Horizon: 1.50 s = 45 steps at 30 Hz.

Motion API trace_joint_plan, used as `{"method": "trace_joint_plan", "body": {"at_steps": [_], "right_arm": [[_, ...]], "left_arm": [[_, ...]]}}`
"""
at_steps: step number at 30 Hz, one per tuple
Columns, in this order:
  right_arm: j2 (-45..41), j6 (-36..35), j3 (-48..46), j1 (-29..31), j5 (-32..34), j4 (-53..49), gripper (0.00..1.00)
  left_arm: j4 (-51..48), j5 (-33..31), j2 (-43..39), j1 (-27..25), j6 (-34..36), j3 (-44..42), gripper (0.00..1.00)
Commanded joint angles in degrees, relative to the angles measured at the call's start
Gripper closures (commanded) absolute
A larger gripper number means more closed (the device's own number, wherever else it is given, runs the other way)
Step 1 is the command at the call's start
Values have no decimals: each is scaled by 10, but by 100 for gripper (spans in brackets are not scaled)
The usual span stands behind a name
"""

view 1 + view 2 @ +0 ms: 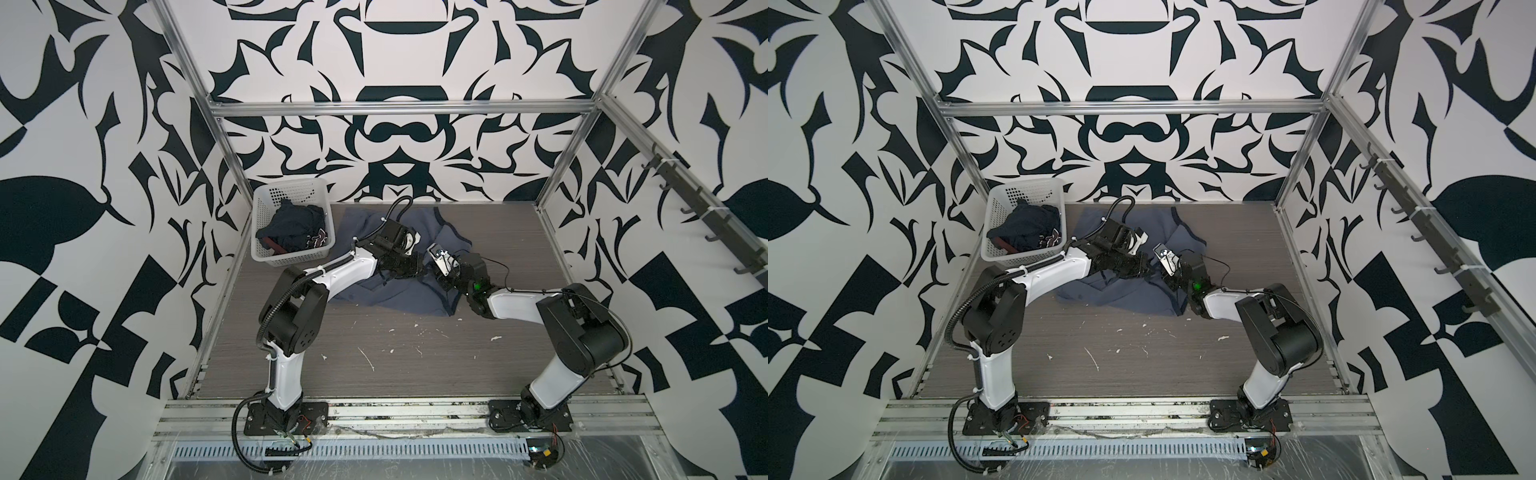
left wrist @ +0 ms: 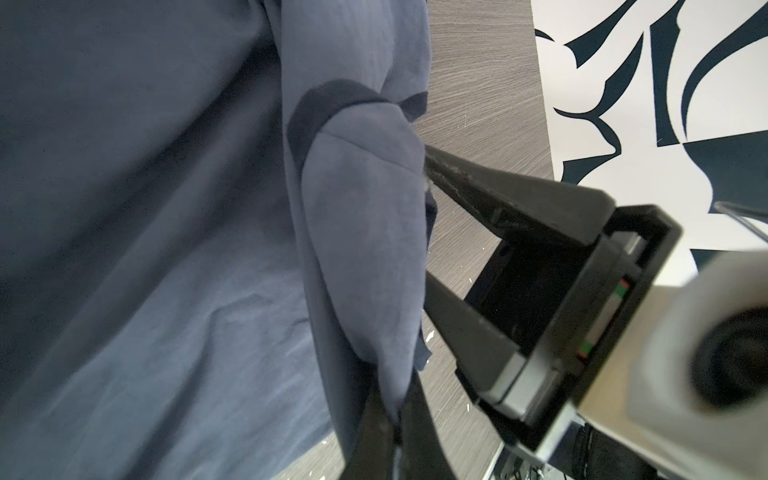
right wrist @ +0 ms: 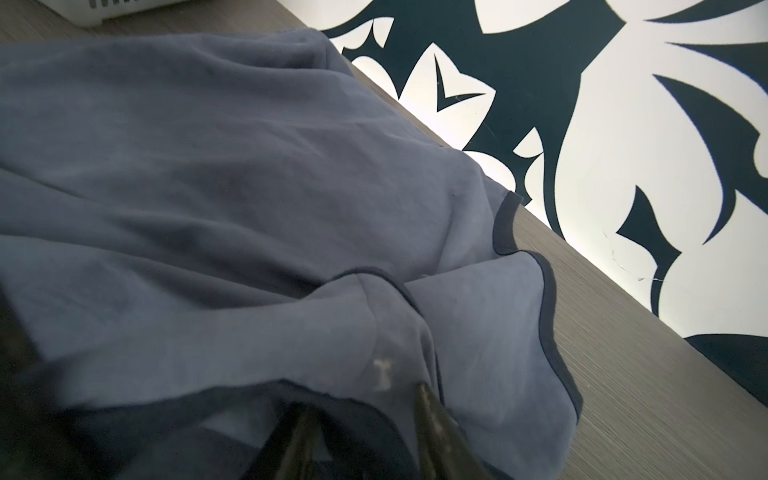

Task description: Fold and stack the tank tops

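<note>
The slate-blue tank top (image 1: 399, 299) (image 1: 1133, 299) lies rumpled on the table, toward the back and middle. My left gripper (image 1: 411, 272) (image 2: 395, 415) is shut on a fold of its cloth (image 2: 365, 249). Facing it, my right gripper (image 1: 438, 286) (image 3: 361, 403) stands open, with a navy-trimmed bunch of the same top (image 3: 208, 166) lying between and over its two fingers. In the left wrist view the right gripper (image 2: 424, 220) shows its jaws spread with their tips behind the right edge of that fold. The navy tank top (image 1: 295, 232) (image 1: 1027, 228) sits crumpled in the basket.
The white perforated basket (image 1: 266, 199) (image 1: 1005, 203) stands at the back left, close to the left arm's elbow. Bare wood-grain table (image 1: 374, 365) with white flecks stretches in front of the top. Metal frame posts and patterned walls enclose the sides and back.
</note>
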Motion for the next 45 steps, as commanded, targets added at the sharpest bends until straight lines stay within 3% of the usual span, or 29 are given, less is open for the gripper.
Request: {"method": "trace_joint_plan", "body": {"at_steps": [1, 10, 27, 33, 45], "right_arm": [[2, -29, 12, 11, 26, 34, 55], [42, -55, 24, 28, 104, 105, 50], [-66, -39, -33, 28, 80, 72, 60], [-92, -28, -39, 28, 37, 19, 66], [-81, -16, -43, 21, 16, 34, 67]], "left_arm": [[1, 17, -11, 2, -12, 4, 100], [3, 26, -10, 2, -30, 11, 100], [-9, 20, 1, 15, -59, 21, 100], [-13, 23, 4, 15, -64, 30, 100], [-19, 31, 11, 17, -70, 48, 100]]}}
